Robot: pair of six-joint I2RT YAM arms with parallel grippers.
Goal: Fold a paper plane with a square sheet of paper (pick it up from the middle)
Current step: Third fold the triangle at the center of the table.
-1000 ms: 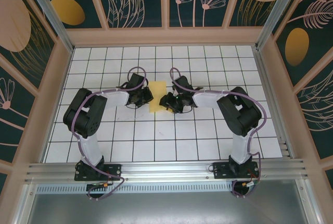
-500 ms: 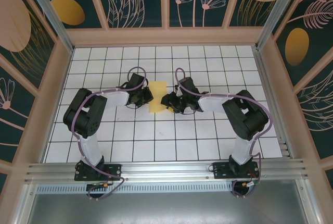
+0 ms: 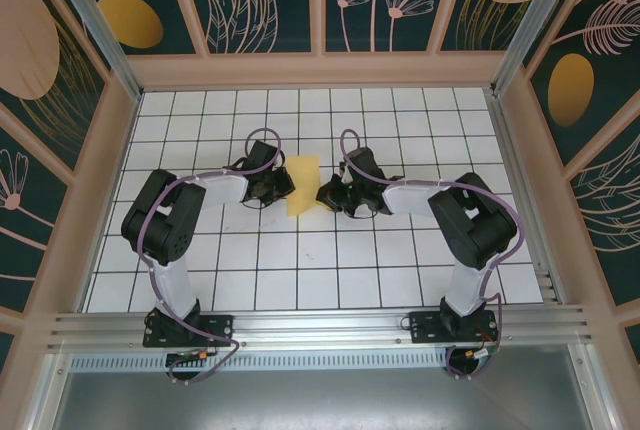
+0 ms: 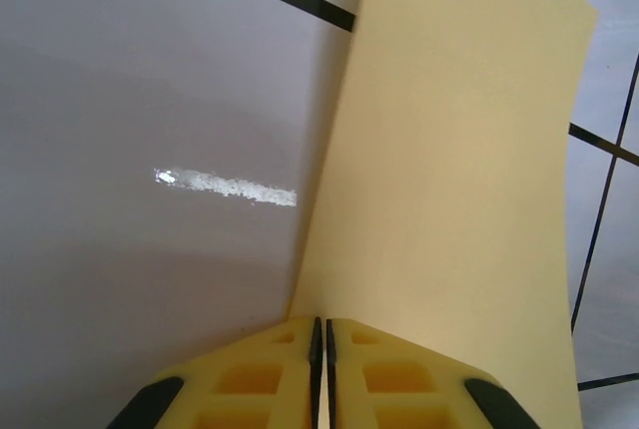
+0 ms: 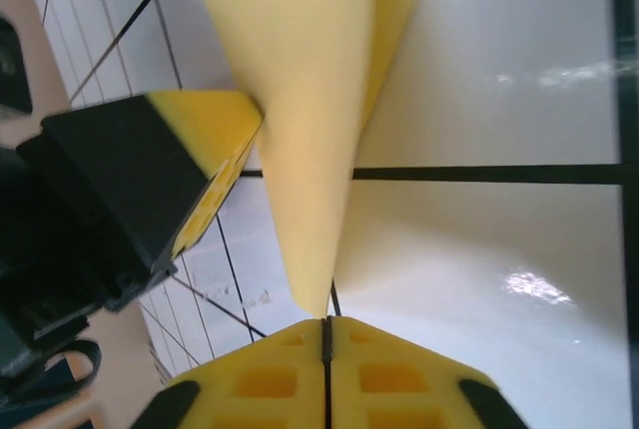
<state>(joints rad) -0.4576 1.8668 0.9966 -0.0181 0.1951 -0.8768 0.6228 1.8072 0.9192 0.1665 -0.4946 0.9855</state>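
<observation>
The square sheet of paper [image 3: 303, 186] is pale yellow and sits mid-table between both grippers, its right side tilted up off the tiles. My left gripper [image 3: 287, 188] is at the sheet's left edge. In the left wrist view its jaws [image 4: 321, 327] are shut on the sheet [image 4: 459, 170], which rises away ahead of them. My right gripper [image 3: 322, 193] is at the right edge. Its jaws [image 5: 326, 324] are shut, with the sheet's lower tip [image 5: 300, 80] running into the seam between them. The left gripper's yellow finger [image 5: 212, 175] stands just left of the sheet.
The white grid table [image 3: 300, 270] is boxed in by a wooden frame with dark floral panels. An aluminium rail [image 3: 320, 328] runs along the near edge, where both arm bases are bolted.
My right gripper has stayed at the sheet's right edge and gone from open to shut. The sheet's right side has lifted off the table. The left arm has stayed put.
</observation>
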